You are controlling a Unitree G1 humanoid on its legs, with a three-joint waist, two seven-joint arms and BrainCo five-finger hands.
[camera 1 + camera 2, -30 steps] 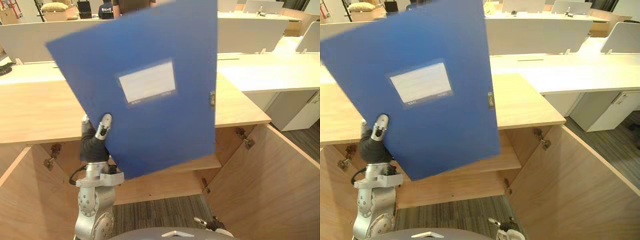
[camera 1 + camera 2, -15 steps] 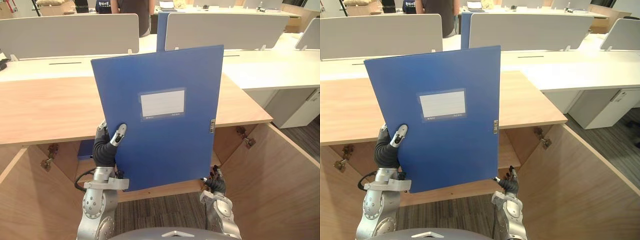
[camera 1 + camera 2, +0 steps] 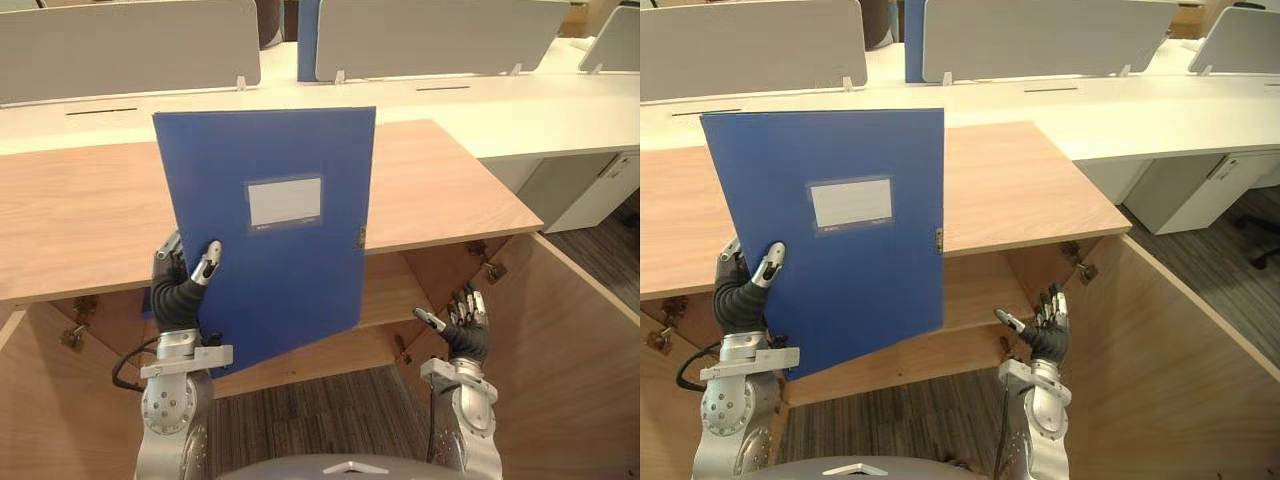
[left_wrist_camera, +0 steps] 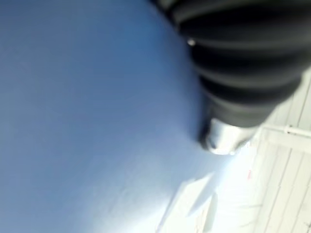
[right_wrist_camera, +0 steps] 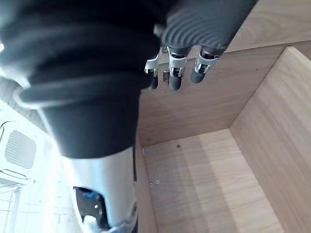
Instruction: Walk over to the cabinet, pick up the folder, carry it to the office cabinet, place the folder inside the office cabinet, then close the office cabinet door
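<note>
Folder [image 3: 290, 285] may swing or slip, pinched at one edge by fingers of the left hand [image 3: 180, 288] alone, right hand [image 3: 463, 328] fingers spread wide.

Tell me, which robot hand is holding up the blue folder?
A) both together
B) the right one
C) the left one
C: the left robot hand pinches the blue folder at its left edge with its thumb on the cover, while the right robot hand is open and apart from it.
</note>
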